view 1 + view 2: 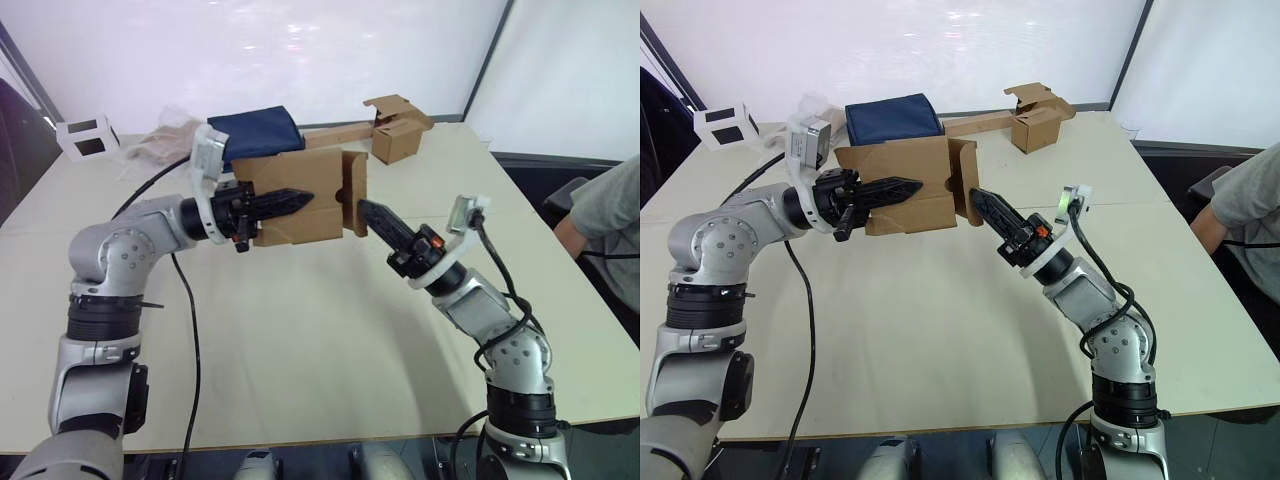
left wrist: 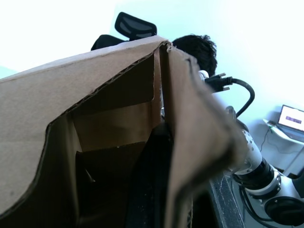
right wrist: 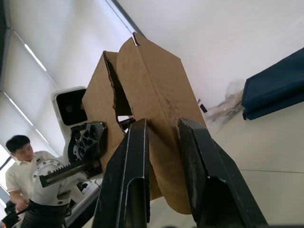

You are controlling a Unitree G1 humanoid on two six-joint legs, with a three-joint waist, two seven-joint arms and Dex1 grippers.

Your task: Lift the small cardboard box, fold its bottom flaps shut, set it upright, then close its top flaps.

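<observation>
So the small plain brown corrugated cardboard box (image 1: 298, 198) is up in the air, well clear of the pale worktop (image 1: 320, 340), lying on its side with one flapped end facing the robot's right. The left gripper (image 1: 283, 202) has its black fingers clamped on the near side wall; going by the left wrist view, one finger is inside the box and the other outside, so it's pinching that wall.

At the right-hand end, the brown cardboard bottom flaps (image 1: 354, 192) aren't closed yet. They stick out and one looks swung partly inward. The right gripper (image 1: 372, 213) has its tip right against them. In the right wrist view its two fingers stand a little apart with nothing between them, and the flap sits just beyond the tips, so I'd call it slightly open and pushing, not gripping.

My read: we're in the fold-the-bottom-flaps step, lifting done. The next move probably calls for the right arm to press that flap flat across the opening while the left keeps the box steady, then catch the remaining flaps. The one-wall grip could let the box twist under the push.

Further out: a dark blue cloth bundle (image 1: 258, 131) behind the box, a second brown box with a long cardboard strip (image 1: 398, 130) at the far edge, a small white cube (image 1: 88, 137) far left, and a person in a grey sleeve (image 1: 600, 215) at the right edge.
</observation>
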